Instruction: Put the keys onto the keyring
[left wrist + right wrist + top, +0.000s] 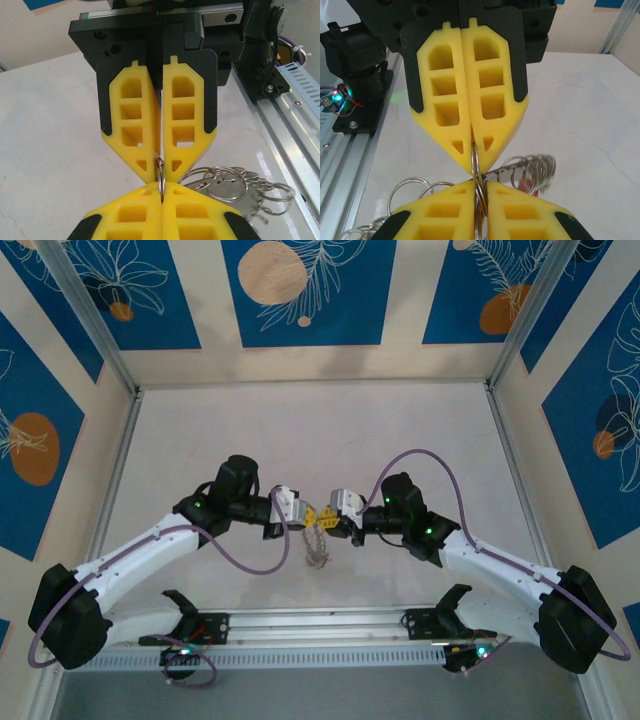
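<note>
**Task status.** Threading is not complete, as far as can be judged. The silvery-grey metal keyring, a bunch of thin wire loops, hangs in the air above the white marbled table top. It hangs just below the point where the two arms meet at mid-table. One thin upright loop at its edge is held in the left gripper.

The small keys with plastic heads cannot be identified with certainty. A reddish fleck among the loops in the right wrist view may be one key head. Whether it is already threaded cannot be told. Each gripper has only wire between its fingers. Judgement: the loop is being held ready, perhaps for prising apart, and picking up and threading the keys appears to remain.

**End effectors.** The left gripper has yellow ribbed fingers on a black carrier. It is clenched, its tips nipping the lower part of the upright loop. The right gripper, of the same build, faces it tip to tip. It is slightly open around the same loop, with a small gap between its fingers. The two pairs of tips are touching or very nearly so
</note>
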Robot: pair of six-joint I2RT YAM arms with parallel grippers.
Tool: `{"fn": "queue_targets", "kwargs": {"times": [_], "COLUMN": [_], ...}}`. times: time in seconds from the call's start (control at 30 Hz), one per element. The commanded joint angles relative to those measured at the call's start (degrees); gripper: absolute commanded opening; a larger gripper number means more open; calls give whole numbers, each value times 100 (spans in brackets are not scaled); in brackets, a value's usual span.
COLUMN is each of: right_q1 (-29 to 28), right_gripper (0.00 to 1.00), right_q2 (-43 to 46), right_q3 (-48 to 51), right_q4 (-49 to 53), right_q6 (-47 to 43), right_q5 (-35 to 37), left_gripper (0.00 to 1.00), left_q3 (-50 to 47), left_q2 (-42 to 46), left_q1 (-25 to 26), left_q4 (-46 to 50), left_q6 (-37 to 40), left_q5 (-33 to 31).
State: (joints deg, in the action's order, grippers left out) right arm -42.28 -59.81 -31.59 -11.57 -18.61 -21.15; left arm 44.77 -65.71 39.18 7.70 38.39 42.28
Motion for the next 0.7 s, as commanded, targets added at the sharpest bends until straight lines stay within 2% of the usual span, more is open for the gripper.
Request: {"fn": "queue_targets", "kwargs": {"times": [0.0, 0.2, 0.3, 0.4, 0.57, 0.67], "right_q1": [-7, -14, -17, -17, 46, 55], "right_gripper": [15, 8, 0, 0, 0, 0], "right_q2": [-88, -239, -207, -50, 398, 527], "right_q3": [-89, -101, -101, -60, 58, 31], "right_q4": [-173, -367, -346, -302, -316, -194], "right_q6": [74, 142, 130, 80, 9, -53], "right_q5": [-208, -274, -281, -177, 67, 75], "left_gripper": [0, 0, 0, 0, 0, 0], "left_q3": [-65, -202, -284, -336, -379, -337], "left_q2": [138, 210, 274, 309, 276, 181], "left_q1": [2, 2, 3, -7, -44, -50], "left_q4": [-592, -869, -929, -792, -304, -58], "left_q6": [-203, -363, -403, -330, -81, 56], "left_q5": [451, 402, 313, 59, -718, -921]}}
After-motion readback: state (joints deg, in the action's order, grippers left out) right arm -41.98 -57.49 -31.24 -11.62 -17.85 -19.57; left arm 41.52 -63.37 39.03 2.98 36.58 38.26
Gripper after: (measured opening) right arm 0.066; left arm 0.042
